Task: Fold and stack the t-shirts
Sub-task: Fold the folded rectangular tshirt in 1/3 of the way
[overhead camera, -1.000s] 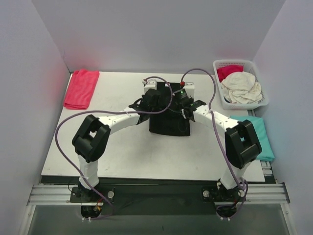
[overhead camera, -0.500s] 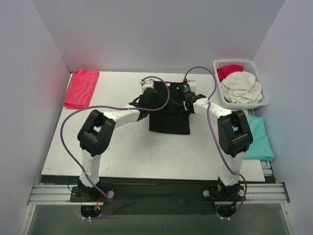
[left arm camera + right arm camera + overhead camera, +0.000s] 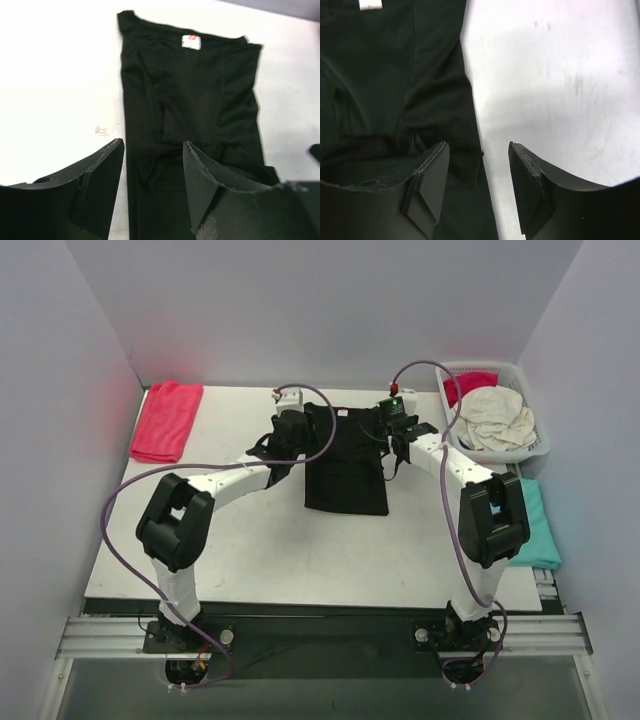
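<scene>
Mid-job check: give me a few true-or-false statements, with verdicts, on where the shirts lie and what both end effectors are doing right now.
1. The black t-shirt lies on the table between the two arms. True.
2. The left end effector is shut on the black t-shirt. False: its jaws stand apart and hold nothing.
3. The right end effector is open. True.
4. The teal t-shirt is in the basket. False: it lies at the table's right edge, nearer the arms than the basket.
5. A folded red towel lies at the far left, apart from the black t-shirt. True.
</scene>
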{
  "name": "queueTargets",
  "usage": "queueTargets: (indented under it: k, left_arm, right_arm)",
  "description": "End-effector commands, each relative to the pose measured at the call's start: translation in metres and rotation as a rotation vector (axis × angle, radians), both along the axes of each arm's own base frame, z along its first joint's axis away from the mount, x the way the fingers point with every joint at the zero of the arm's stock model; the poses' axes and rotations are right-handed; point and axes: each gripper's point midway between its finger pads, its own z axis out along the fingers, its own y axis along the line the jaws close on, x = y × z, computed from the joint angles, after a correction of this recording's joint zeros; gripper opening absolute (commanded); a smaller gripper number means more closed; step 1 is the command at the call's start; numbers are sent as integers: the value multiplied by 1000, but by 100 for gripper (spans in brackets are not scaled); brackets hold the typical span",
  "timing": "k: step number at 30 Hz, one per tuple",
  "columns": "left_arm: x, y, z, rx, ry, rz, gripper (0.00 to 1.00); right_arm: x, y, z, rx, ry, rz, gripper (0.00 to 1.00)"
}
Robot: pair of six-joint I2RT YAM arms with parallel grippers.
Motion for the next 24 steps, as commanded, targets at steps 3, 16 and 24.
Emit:
queueTargets:
  k: [3, 16, 24]
  left_arm:
    - [-21, -23, 32, -89, -41, -133, 60]
    - [-60, -66, -39, -198, 219, -298, 27]
    - [-63, -69, -73, -184, 333, -271, 19]
  right_arm:
    - [-43, 19, -6, 6, 50, 64, 48]
    - [-74, 32, -54, -10, 153, 85, 18]
    - [-77, 33, -74, -19, 195, 75, 11]
